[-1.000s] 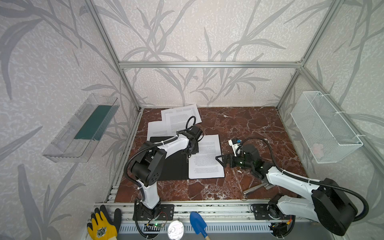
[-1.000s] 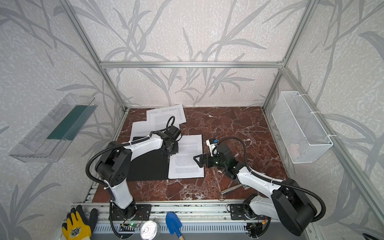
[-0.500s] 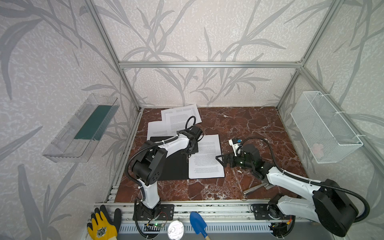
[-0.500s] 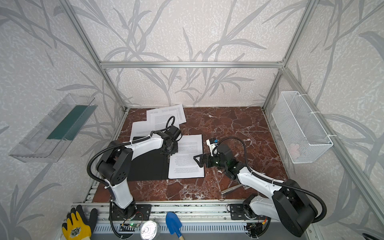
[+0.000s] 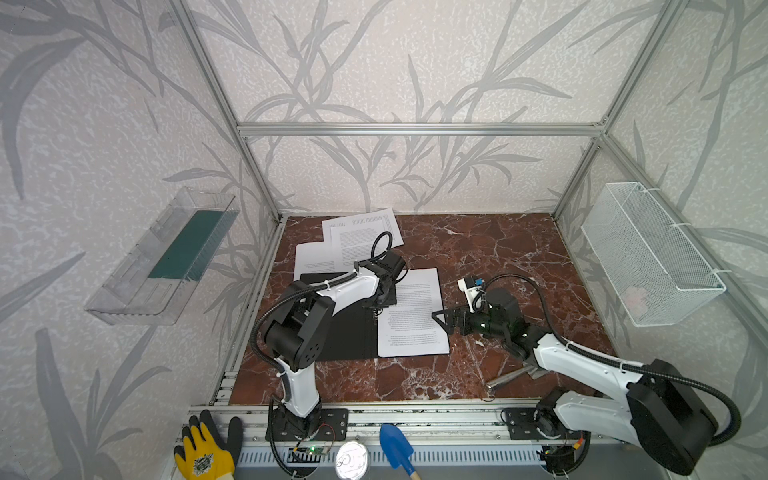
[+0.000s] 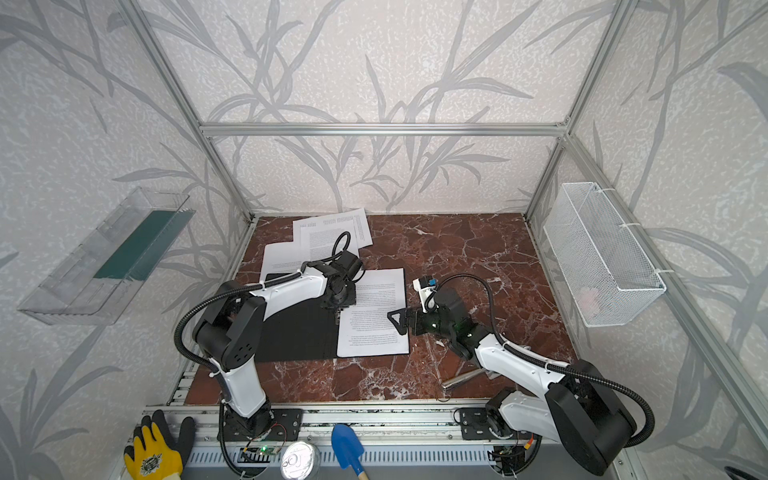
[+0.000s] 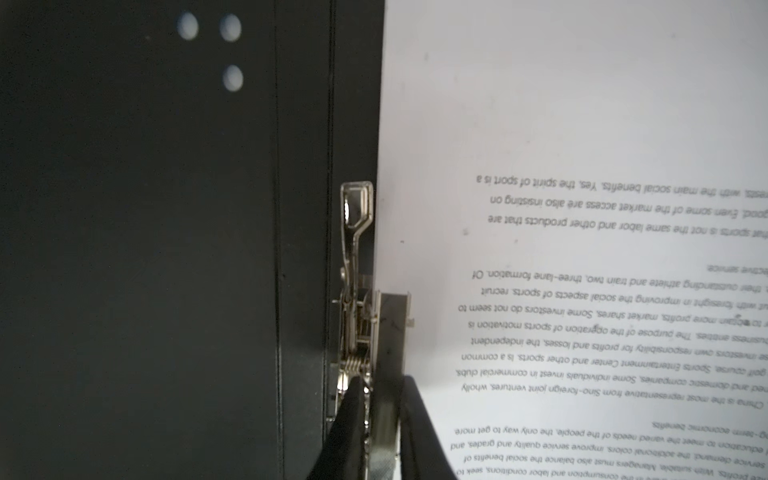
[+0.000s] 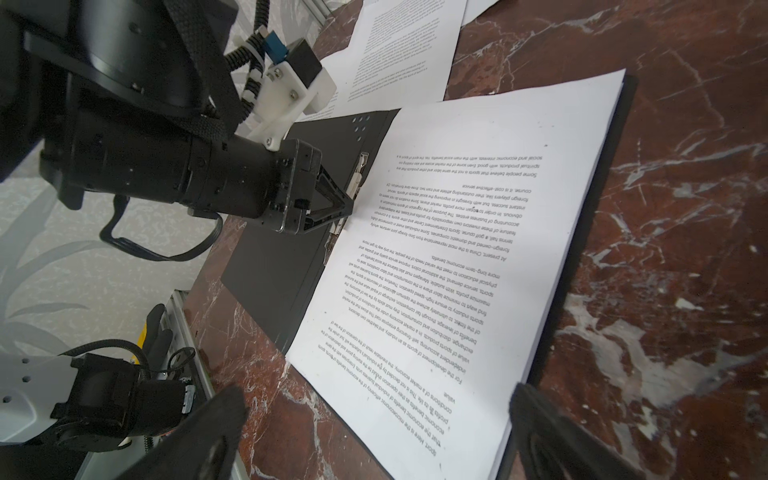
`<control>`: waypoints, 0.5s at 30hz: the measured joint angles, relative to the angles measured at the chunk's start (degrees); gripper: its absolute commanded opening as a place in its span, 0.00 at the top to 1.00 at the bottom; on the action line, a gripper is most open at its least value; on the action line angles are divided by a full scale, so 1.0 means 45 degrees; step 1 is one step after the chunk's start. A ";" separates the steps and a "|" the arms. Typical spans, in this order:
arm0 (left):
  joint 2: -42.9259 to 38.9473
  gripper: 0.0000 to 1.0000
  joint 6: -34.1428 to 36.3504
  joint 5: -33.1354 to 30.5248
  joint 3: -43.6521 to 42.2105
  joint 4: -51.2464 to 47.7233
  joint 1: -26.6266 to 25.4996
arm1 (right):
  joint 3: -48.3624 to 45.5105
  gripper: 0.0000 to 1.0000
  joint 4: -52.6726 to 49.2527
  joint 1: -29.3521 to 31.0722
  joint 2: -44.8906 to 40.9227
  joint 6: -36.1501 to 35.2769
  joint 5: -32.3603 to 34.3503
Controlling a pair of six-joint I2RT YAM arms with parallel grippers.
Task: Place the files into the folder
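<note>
The folder (image 5: 340, 332) (image 6: 291, 332) lies open on the marble floor, its black inside facing up. A stack of files (image 5: 411, 320) (image 6: 374, 320) (image 8: 478, 249) rests on its right half. More files (image 5: 361, 237) (image 6: 332, 232) lie loose behind it. My left gripper (image 5: 376, 309) (image 6: 337, 309) (image 7: 380, 380) points down at the spine, its two fingers shut on the metal clip (image 7: 357, 249) (image 8: 357, 174). My right gripper (image 5: 440, 320) (image 6: 395, 322) (image 8: 376, 395) is wide open and holds nothing. It hovers low at the stack's right edge.
A white wire basket (image 5: 648, 257) hangs on the right wall and a clear tray (image 5: 166, 257) on the left wall. A metal bar (image 5: 505, 378) lies at the table's front right. On the front rail lie a yellow glove (image 5: 203, 455), a tin lid (image 5: 351, 459) and a blue trowel (image 5: 395, 446).
Both arms keep their places. The left jaws have narrowed onto the clip. The right jaws stay wide open.
</note>
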 measured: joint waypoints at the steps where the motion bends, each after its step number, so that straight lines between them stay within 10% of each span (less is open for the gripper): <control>1: 0.0000 0.87 0.0000 -0.0015 0.0000 -0.0005 -0.0010 | 0.0000 0.01 -0.0005 0.0000 0.0000 0.0000 0.0000; 15: -0.0039 0.92 0.0034 -0.0015 0.0379 -0.0457 -0.0432 | 0.0000 0.01 -0.0277 0.0000 -0.0311 -0.0097 0.0131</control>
